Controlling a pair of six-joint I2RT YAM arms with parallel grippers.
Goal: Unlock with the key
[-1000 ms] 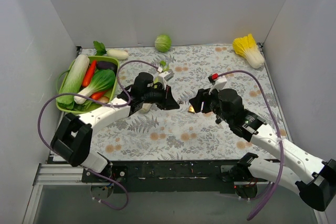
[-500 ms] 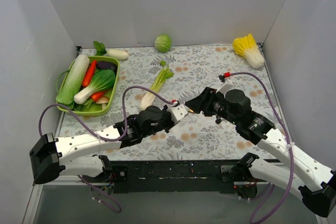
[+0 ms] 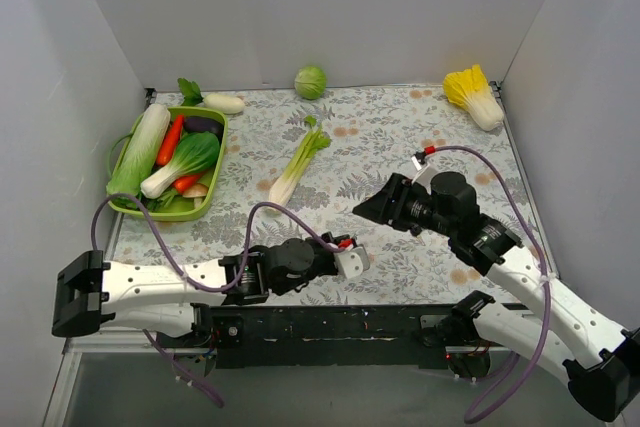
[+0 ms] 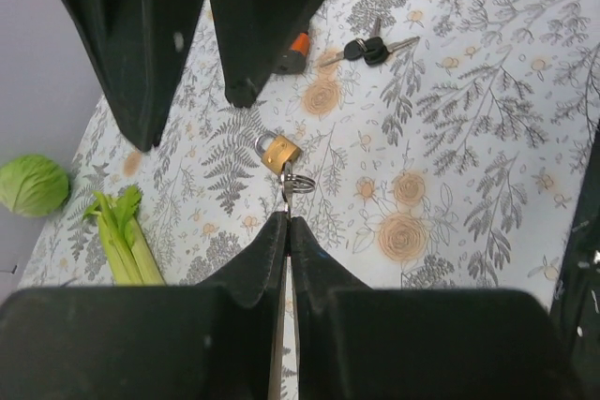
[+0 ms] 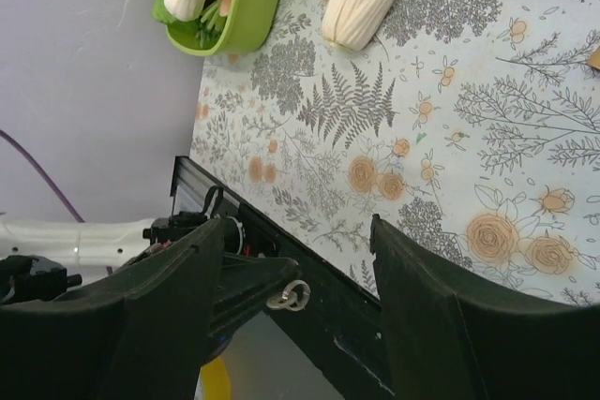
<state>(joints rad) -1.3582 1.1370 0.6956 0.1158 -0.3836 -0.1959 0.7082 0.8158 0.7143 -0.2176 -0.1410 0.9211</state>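
Observation:
My left gripper (image 3: 352, 259) is raised near the table's front edge. In the left wrist view it (image 4: 287, 220) is shut on a thin silvery key with small rings (image 4: 296, 182) at its end. The rings also show in the right wrist view (image 5: 290, 295). A small brass padlock (image 4: 279, 152) lies on the cloth just beyond the rings. Two black-headed keys (image 4: 369, 49) lie further off. An orange-and-black padlock (image 4: 294, 50) is partly hidden behind my right gripper's fingers (image 4: 246, 35). My right gripper (image 3: 365, 209) is open and empty above the cloth; the right wrist view (image 5: 298, 224) shows the same.
A green basket (image 3: 222, 162) of vegetables stands at the left. A celery stalk (image 3: 298, 162) lies mid-table. A cabbage (image 3: 311, 81), a white radish (image 3: 225, 103) and a yellow napa (image 3: 475, 95) lie along the back. The black front rail (image 5: 309, 259) runs along the table's front edge.
My left arm has pulled back from the middle of the table to the front edge, away from the right gripper. My right gripper has stayed near the middle, shifting a little.

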